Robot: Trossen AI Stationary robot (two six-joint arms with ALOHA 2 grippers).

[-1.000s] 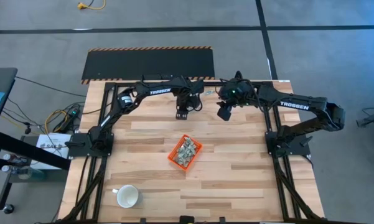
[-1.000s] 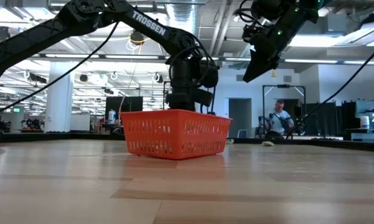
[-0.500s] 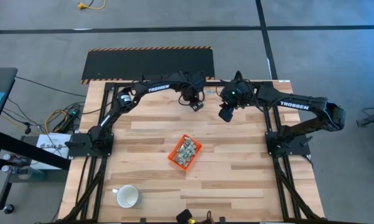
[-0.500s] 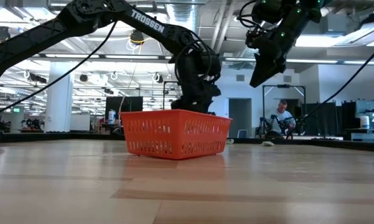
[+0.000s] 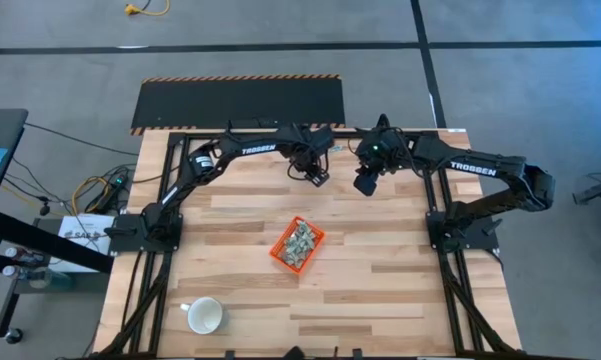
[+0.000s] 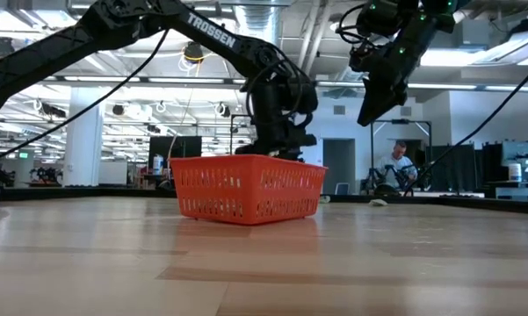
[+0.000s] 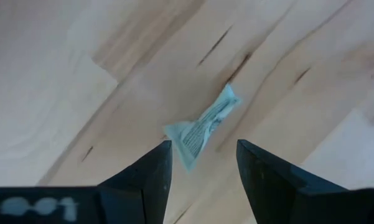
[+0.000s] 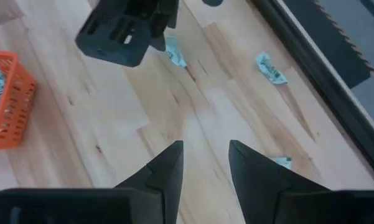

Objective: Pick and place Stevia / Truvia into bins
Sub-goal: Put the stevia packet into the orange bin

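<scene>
A pale green sachet lies flat and crumpled on the wood near the table's far edge. My left gripper is open above it, pointing down, with one finger on either side of the sachet's near end. It does not visibly touch the sachet. Two more sachets lie loose by the far edge. The orange bin stands mid-table with several sachets inside. My right gripper hovers open, high over bare wood, to the right of the left gripper.
A white mug stands near the table's near left corner. A black mat lies beyond the far edge. In the low view a person sits far back in the room. Bare wood spreads around the bin.
My left gripper has moved from beyond the bin toward the table's right and far edge. It has turned about and come to hover over the loose sachet. My right gripper has drifted slightly rightward and stayed high. The bin has kept still.
</scene>
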